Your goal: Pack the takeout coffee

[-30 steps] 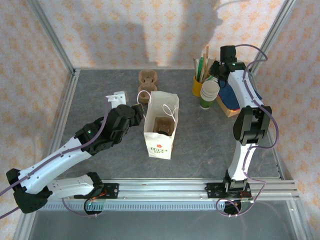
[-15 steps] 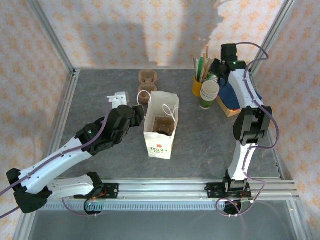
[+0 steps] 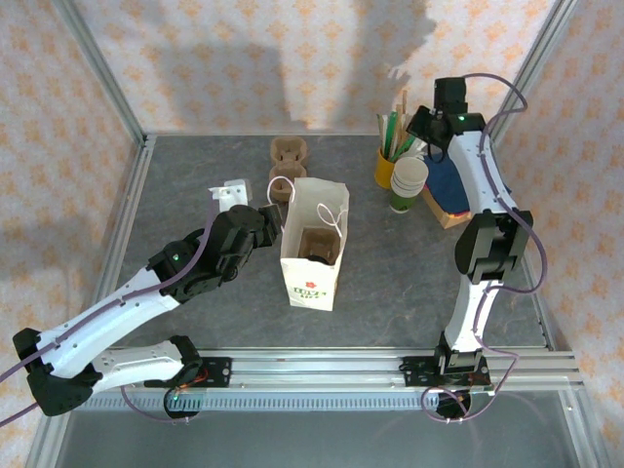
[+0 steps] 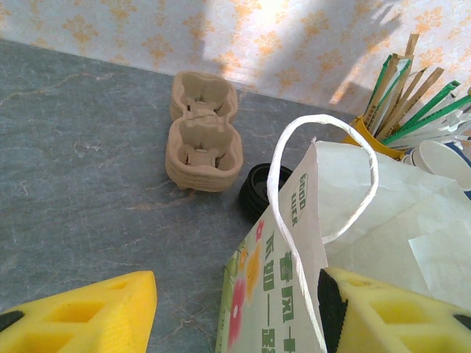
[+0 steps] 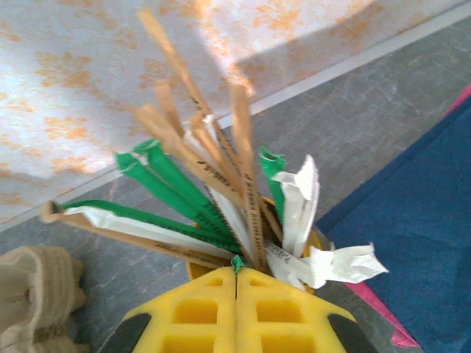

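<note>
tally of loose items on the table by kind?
Paper bag: 1
Brown insert inside bag: 1
Yellow cup of sticks: 1
White-and-green cup stack: 1
Pulp carrier stack: 1
Black lid: 1
Blue-topped box: 1
Small white item: 1
Total: 8

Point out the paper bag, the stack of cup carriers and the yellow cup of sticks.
paper bag point(image 3: 310, 283), top external view, its printed front face.
stack of cup carriers point(image 4: 205, 149), left wrist view, the near pocket.
yellow cup of sticks point(image 3: 384, 172), top external view, its outer wall.
</note>
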Controlling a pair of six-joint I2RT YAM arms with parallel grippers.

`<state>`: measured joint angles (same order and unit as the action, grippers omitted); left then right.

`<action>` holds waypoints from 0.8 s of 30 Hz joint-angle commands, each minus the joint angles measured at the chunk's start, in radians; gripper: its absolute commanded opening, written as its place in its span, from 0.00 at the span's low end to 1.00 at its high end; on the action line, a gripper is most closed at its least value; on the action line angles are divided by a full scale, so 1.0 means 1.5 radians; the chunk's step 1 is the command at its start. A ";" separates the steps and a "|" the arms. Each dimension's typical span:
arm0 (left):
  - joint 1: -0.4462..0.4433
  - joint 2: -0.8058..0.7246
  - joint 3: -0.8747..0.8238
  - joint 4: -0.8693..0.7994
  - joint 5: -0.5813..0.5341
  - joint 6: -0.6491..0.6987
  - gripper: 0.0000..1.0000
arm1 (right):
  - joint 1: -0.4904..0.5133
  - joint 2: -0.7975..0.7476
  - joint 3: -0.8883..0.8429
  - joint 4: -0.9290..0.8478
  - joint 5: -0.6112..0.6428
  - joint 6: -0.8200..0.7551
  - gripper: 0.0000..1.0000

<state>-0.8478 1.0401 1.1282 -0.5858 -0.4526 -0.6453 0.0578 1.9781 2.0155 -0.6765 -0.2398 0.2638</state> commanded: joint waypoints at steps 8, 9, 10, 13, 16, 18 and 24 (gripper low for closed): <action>0.009 -0.005 -0.005 0.016 0.005 0.007 0.62 | 0.009 -0.247 -0.013 -0.002 -0.088 -0.035 0.00; 0.009 -0.004 -0.005 0.015 0.005 0.008 0.62 | 0.012 -0.268 -0.012 -0.011 -0.083 -0.033 0.00; 0.010 -0.003 -0.003 0.015 0.005 0.006 0.62 | 0.014 -0.281 -0.007 -0.021 -0.079 -0.032 0.00; 0.010 -0.005 -0.002 0.011 0.002 0.003 0.62 | 0.029 -0.327 0.012 -0.043 -0.095 -0.028 0.00; 0.010 -0.009 -0.002 0.009 -0.003 0.000 0.62 | 0.052 -0.367 0.026 -0.054 -0.113 -0.025 0.00; 0.010 -0.011 -0.002 0.009 -0.002 -0.001 0.62 | 0.066 -0.380 0.055 -0.081 -0.120 -0.014 0.00; 0.010 -0.013 0.006 -0.015 -0.024 -0.001 0.62 | 0.091 -0.429 0.030 -0.084 -0.286 0.020 0.00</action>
<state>-0.8371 1.0401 1.1282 -0.5800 -0.4534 -0.6460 0.1757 1.3720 2.0926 -0.7788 -0.5106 0.2619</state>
